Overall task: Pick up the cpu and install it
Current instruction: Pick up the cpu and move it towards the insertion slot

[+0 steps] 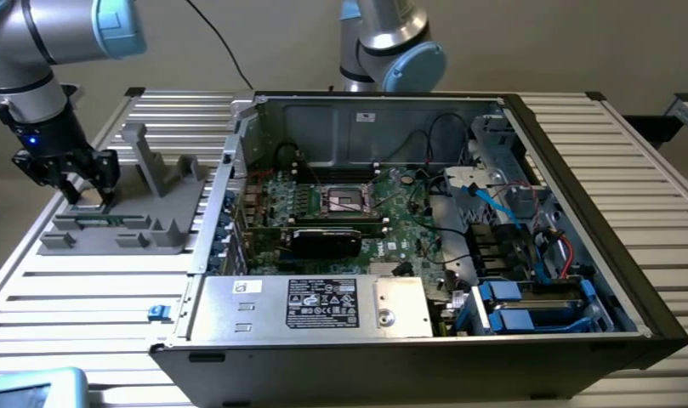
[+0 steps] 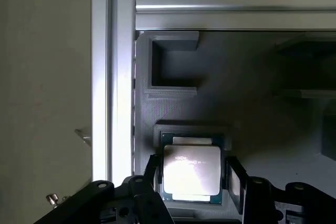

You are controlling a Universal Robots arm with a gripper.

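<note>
Aluminium slats across the whole surface (image 1: 616, 153), carrying an open computer case (image 1: 366, 127) toward the exterior view's right and a grey fixture block (image 1: 167, 212) at the exterior view's left. Inside the case, on the green motherboard (image 1: 406, 225), a black socket (image 1: 346, 201) with a metal frame, well apart from the block. Low over the block's outer end, at the tip of the arm (image 1: 31, 93), the claw (image 1: 85, 194): spread, fingers (image 2: 234, 179) standing one to each side of the cpu (image 2: 191, 176) with a thin gap on both flanks, pinching nothing. Silver-topped cpu flat in a shallow recess of the block, not lifted. Reads as the pick-up step, poised just short of the squeeze; installing not begun, judging by the chip on the block. Calls, most likely, for an even closing on the two opposite edges, square to the chip so that it does not cock in the recess, and for a straight rise clear of the recess walls ahead of any travel toward the case.
</note>
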